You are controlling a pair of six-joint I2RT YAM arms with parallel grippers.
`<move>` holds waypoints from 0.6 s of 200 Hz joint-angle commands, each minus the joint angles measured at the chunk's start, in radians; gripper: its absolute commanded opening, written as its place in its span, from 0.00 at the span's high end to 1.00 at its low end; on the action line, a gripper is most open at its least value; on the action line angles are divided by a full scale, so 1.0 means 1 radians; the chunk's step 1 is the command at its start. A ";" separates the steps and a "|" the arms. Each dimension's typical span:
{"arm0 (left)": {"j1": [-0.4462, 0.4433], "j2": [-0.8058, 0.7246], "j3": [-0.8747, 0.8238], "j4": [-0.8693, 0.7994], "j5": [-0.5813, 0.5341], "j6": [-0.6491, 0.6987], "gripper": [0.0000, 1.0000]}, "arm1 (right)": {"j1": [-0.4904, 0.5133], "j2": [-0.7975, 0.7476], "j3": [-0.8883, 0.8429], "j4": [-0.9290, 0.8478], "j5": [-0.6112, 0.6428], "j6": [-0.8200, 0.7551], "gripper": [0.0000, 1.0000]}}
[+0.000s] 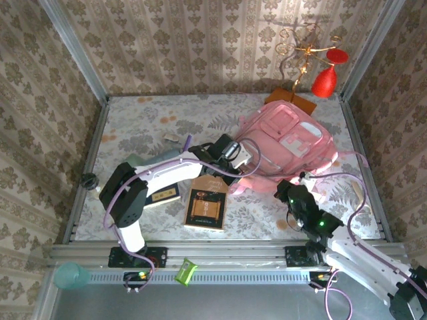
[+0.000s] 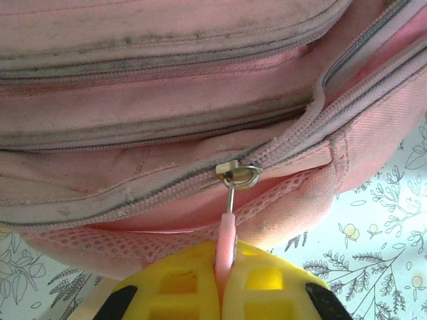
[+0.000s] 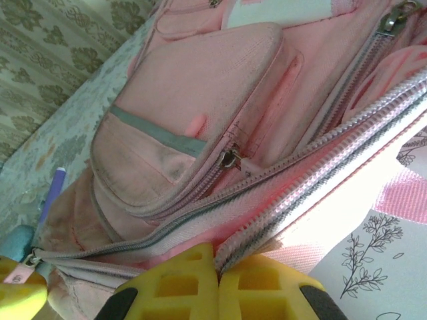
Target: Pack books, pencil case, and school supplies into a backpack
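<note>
**Backpack** [image 1: 293,137]: pink fabric, several zip pockets. It lies flat toward the far right corner of the bench [image 1: 133,133], front pockets up. The main zip is partly undone along the side facing the arms.

**Left gripper** [image 2: 223,277]: at the backpack's left side, near the middle of the bench. The yellow jaws are clenched on the pink zip pull [image 2: 227,233], which runs up from between them to a metal slider [image 2: 239,175] on a zip track above a pink mesh panel.

**Right gripper** [image 3: 217,267]: at the backpack's near edge. The jaws are pressed together, pinching the backpack's grey-toothed zip edge where the opening gapes.

**Brown book** [image 1: 207,208]: flat on the bench close to the near edge, about midway along it and close to the backpack. The cover, with its darker picture, faces up.

**Navy book** [image 1: 163,196]: flat, just left of the brown book and partly covered by the left arm. Gold lettering shows.

**Purple pen** [image 1: 187,143]: lies on the bench left of the backpack, near the left arm's forearm. In the right wrist view it is beyond the backpack's far corner.

**Orange stand base** [image 1: 298,101]: at the far edge, behind the backpack. It carries a gold wire stand with red ornaments [image 1: 325,81].

**Teal cup** [image 1: 71,275] and **green item** [image 1: 185,272]: on the rail in front of the bench's near edge, the cup at the left end. What the green item is cannot be made out.
</note>
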 commanded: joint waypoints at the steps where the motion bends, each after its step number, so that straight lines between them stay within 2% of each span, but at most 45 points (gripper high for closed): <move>1: 0.053 -0.015 -0.019 -0.047 -0.125 -0.011 1.00 | -0.027 0.022 -0.038 0.005 0.124 -0.050 1.00; 19: -0.009 0.006 0.009 -0.012 -0.003 0.005 1.00 | -0.027 0.060 -0.045 0.089 0.069 -0.062 1.00; 39: -0.063 0.060 0.075 0.017 0.195 -0.026 1.00 | -0.021 0.109 -0.046 0.150 0.030 -0.036 1.00; 55: -0.091 0.093 0.118 0.025 0.282 -0.025 1.00 | -0.007 0.127 -0.045 0.182 0.028 -0.019 1.00; 73: -0.098 0.099 0.139 0.016 0.320 -0.018 1.00 | 0.010 0.134 -0.041 0.202 0.033 -0.013 1.00; 109: -0.048 0.056 0.089 0.002 0.265 -0.001 1.00 | 0.016 0.110 -0.041 0.147 0.037 -0.062 1.00; 120: -0.032 0.034 0.067 -0.002 0.245 0.012 1.00 | 0.016 0.082 -0.029 0.093 0.030 -0.102 0.88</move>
